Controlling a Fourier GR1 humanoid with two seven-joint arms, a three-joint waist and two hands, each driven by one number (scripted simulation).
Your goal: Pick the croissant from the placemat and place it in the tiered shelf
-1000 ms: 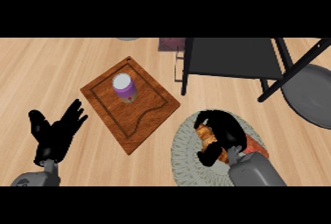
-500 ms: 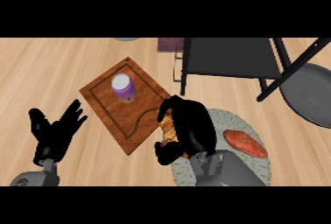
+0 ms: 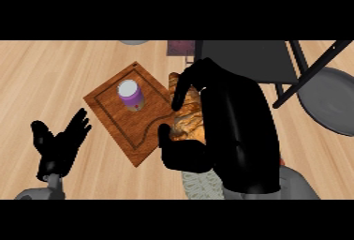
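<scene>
Right robot hand: large in the centre of the frame, fingers and thumb curled round the croissant.
Croissant: golden brown, held in the right robot hand, showing between curled fingers above and thumb below; it overlaps the right corner of the wooden board in this view. Whether it touches the board cannot be told.
Left robot hand: lower left of the frame, fingers straight and spread, holding nothing, over bare counter just left of the board's lower edge.
Wooden board: diamond-set, left of centre, with a groove running inside its edges; right corner hidden by the right hand.
Purple-and-white can: upright on the board's upper part, apart from the croissant.
Placemat: grey woven, only a strip visible at the lower centre, under the right forearm.
Tiered shelf: dark panel and black frame legs at the upper right; its left edge lies just beside the fingertips of the right hand.
Grey plate: at the right edge, partly behind a shelf leg.
Counter: light wood, open stretch across the upper left.
</scene>
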